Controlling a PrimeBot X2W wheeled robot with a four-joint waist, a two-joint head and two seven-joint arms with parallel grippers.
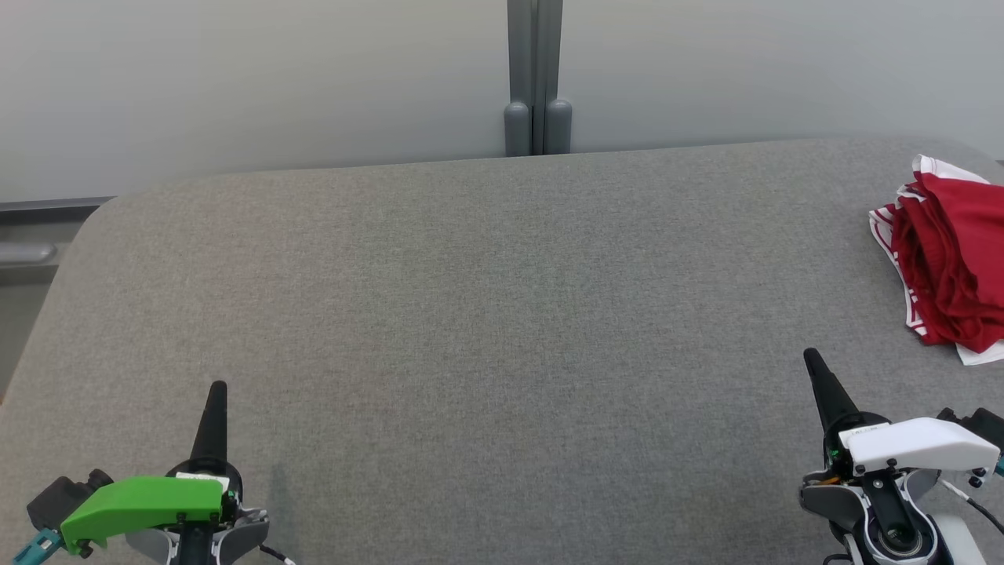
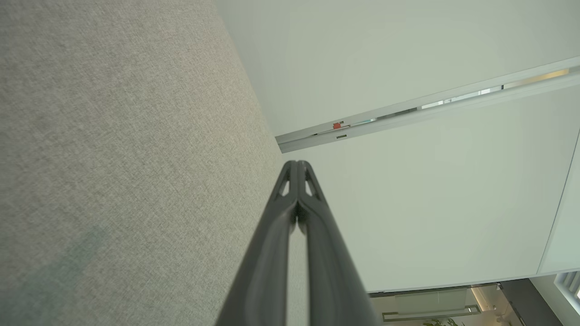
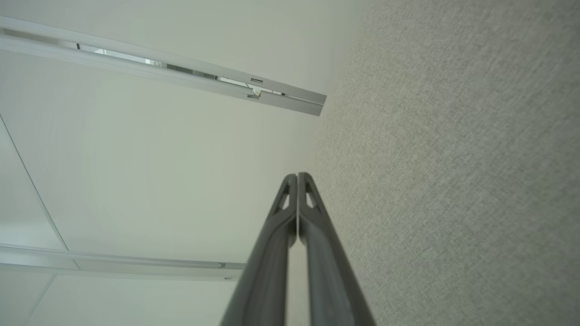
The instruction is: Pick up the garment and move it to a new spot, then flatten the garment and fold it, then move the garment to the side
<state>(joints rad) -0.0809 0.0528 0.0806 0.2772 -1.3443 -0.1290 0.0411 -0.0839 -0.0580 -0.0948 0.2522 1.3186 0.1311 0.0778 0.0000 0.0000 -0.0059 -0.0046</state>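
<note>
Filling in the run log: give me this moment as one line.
garment: red, white-trimmed, right edge of grey surface | left gripper: shut, empty | right gripper: shut, empty, short of garment

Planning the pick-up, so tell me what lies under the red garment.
The red garment lies bunched on the grey fabric surface, which shows along its visible edges. White trim peeks out at its near corner. Whatever sits beneath the heap itself is covered.
</note>
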